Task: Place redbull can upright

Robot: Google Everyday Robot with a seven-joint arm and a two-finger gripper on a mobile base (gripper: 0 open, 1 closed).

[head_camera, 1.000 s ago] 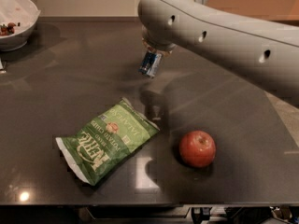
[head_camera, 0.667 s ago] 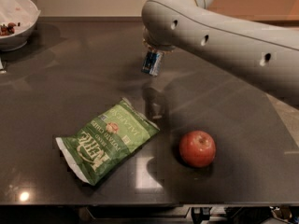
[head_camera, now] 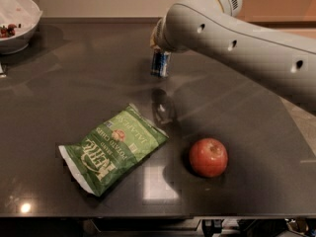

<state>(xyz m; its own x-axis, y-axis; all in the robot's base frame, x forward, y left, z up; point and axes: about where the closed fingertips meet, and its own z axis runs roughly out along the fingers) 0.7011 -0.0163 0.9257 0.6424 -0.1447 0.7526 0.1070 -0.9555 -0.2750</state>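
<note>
The redbull can (head_camera: 160, 65), slim with blue and silver sides, hangs still tilted just under the end of my grey arm, at the back middle of the dark table (head_camera: 74, 98). It is off the surface, and its reflection shows lower down on the tabletop. My gripper (head_camera: 159, 52) is shut on the can's upper part and is mostly hidden behind the arm's wrist.
A green chip bag (head_camera: 112, 149) lies flat at the front left of the can. A red apple (head_camera: 208, 157) sits at the front right. A white bowl (head_camera: 15, 26) with food stands at the back left corner. The table's front edge runs along the bottom.
The can has turned partway towards upright and shifted slightly to the right with the arm.
</note>
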